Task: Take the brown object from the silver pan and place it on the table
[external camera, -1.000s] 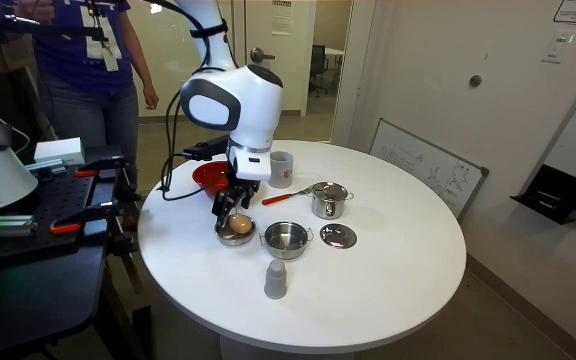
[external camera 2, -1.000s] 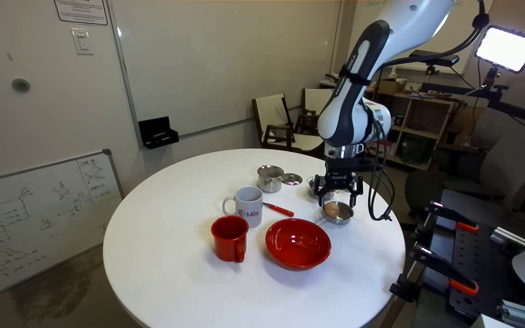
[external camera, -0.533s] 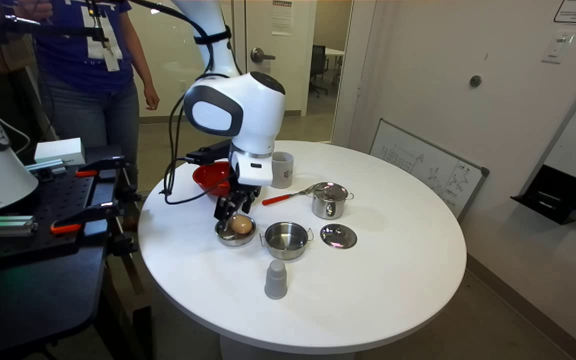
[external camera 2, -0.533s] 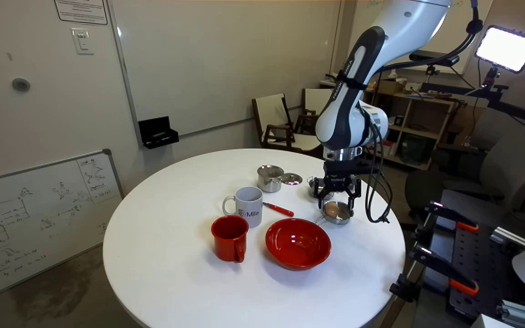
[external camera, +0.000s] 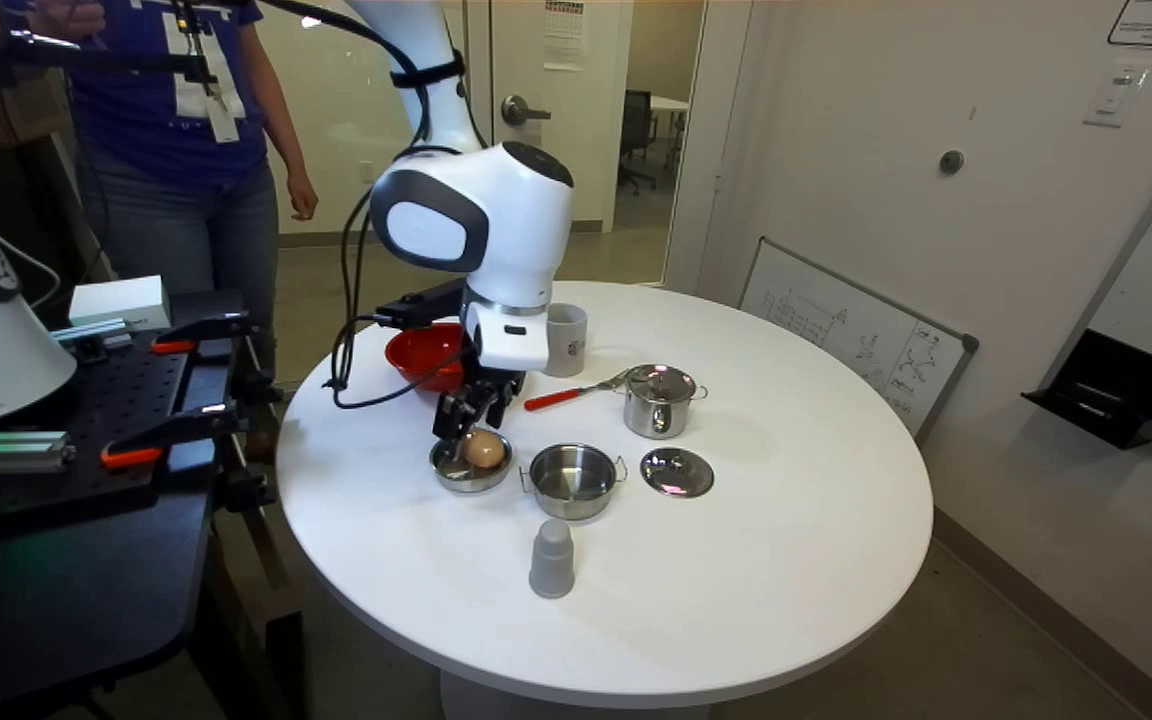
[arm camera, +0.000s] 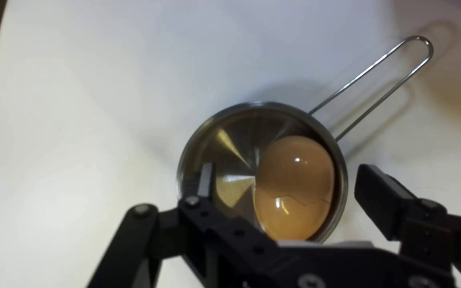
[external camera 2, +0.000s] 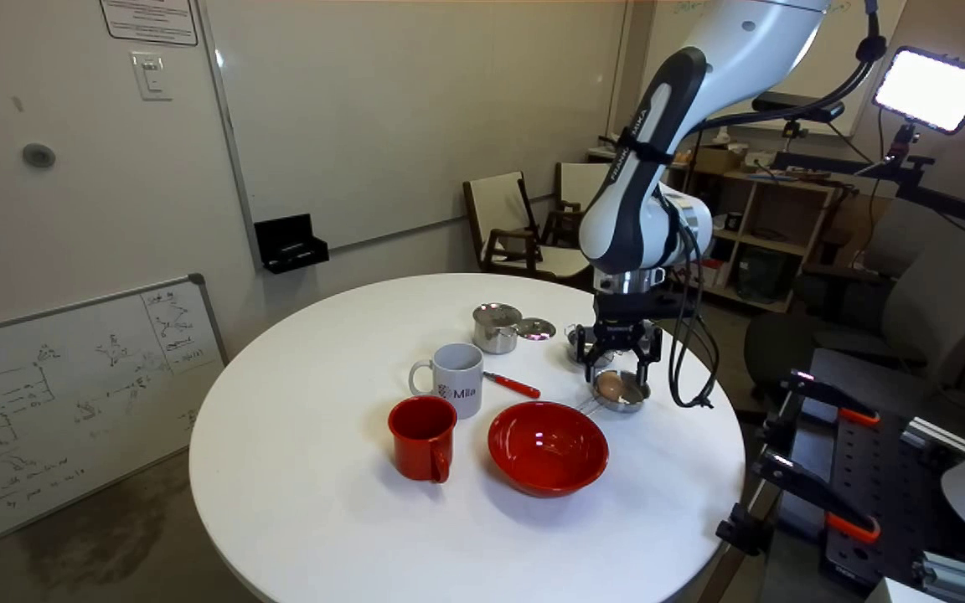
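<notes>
The brown object (arm camera: 294, 172), a tan egg-like lump with a zigzag seam, lies in the silver pan (arm camera: 230, 128), against its handle side. Both exterior views also show the brown object (external camera: 483, 449) (external camera 2: 610, 385) and the pan (external camera: 472, 486) (external camera 2: 632, 407). The pan stands on the white table (external camera: 756, 580) (external camera 2: 323, 519), its wire handle sticking out. My gripper (arm camera: 285, 182) is open and empty, just above the pan. In the wrist view one finger is over the pan's bare floor, the other beyond its rim; the brown object shows between them. My gripper (external camera: 472, 432) also shows in both exterior views (external camera 2: 616, 378).
A two-handled pot (external camera: 573, 495) stands close to the pan. A lidded pot (external camera: 658, 412), a lid (external camera: 677, 472), a grey cup stack (external camera: 552, 565) and a red-handled utensil (external camera: 552, 399) are nearby. A red bowl (external camera 2: 548, 452), red mug (external camera 2: 422, 444) and white mug (external camera 2: 459, 385) stand behind.
My gripper has come down a little toward the pan and shifted slightly. The brown object and the pan have not moved.
</notes>
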### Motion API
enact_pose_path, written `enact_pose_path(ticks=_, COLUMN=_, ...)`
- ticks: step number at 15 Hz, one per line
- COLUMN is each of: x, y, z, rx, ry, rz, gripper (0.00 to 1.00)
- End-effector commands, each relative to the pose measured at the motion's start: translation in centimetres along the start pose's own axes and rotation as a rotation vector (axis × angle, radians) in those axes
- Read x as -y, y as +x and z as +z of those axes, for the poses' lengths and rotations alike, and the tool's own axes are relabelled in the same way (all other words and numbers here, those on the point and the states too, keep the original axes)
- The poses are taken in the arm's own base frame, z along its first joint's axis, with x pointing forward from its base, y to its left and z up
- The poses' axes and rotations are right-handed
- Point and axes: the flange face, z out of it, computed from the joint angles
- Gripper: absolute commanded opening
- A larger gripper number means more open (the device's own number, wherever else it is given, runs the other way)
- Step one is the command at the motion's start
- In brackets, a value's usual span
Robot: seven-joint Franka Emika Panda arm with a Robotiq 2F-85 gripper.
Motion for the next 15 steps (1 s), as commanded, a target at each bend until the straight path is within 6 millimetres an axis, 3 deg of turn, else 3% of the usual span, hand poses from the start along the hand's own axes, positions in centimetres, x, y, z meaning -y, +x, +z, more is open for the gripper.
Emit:
enact_pose_path(ticks=1, x=0.16, y=0.43, z=0.1, rx=0.002, ry=0.009, rz=0.004, gripper=0.76)
enact_pose_path(ticks=4, x=0.09, y=0.44, z=0.1, rx=0.001, ry=0.011, rz=0.007, gripper=0.67)
enact_pose_path(ticks=5, x=0.08, y=0.43, z=0.09, rx=0.001, ry=0.011, rz=0.007, gripper=0.7)
enact_pose_path(ticks=8, x=0.09, y=0.45, z=0.1, rx=0.0, ry=0.011, rz=0.008, gripper=0.63)
enact_pose_path(ticks=15, x=0.02, y=0.47, z=0.36, rx=0.005, ry=0.008, rz=0.011, gripper=0.61)
